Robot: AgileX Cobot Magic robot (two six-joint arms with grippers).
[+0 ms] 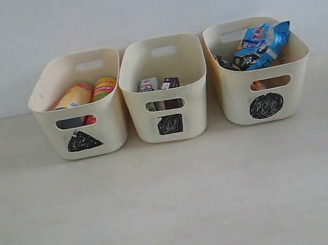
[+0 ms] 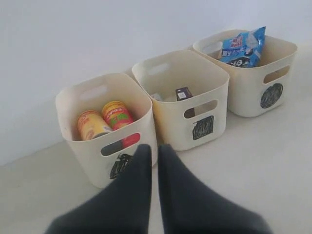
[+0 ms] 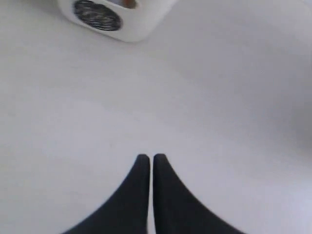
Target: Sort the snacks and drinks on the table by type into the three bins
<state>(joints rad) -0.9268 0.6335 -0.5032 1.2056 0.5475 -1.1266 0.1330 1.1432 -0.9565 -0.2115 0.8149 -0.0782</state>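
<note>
Black fingers pressed tip to tip, that's the left tool [image 2: 153,148], jaws closed on nothing, held high and well back from the triangle bin [image 2: 87,161]. Same story on the other side: the right tool [image 3: 149,158] is closed and empty above bare counter, apart from the circle bin [image 3: 131,19], of which its camera catches only a lower corner.

Out to the bins now, three cream tubs in a row along the white wall, close together. In the triangle bin on the left, two chip tubes lie side by side, leaning up toward the front wall: the yellow-orange tube [image 2: 91,126] on the outer side, the pink tube [image 2: 116,114] nearer the middle, its pink body showing through the handle slot.

Middle tub, the square bin [image 2: 170,126]: both drinks stand in there, the blue-and-white carton [image 1: 148,85] beside the dark purple carton [image 1: 170,83].

On the right, in the circle bin, the blue-white-black bag [image 1: 261,45] sits on top and pokes above the rim, with the orange-black bag [image 1: 224,61] mostly hidden beneath it.
</note>
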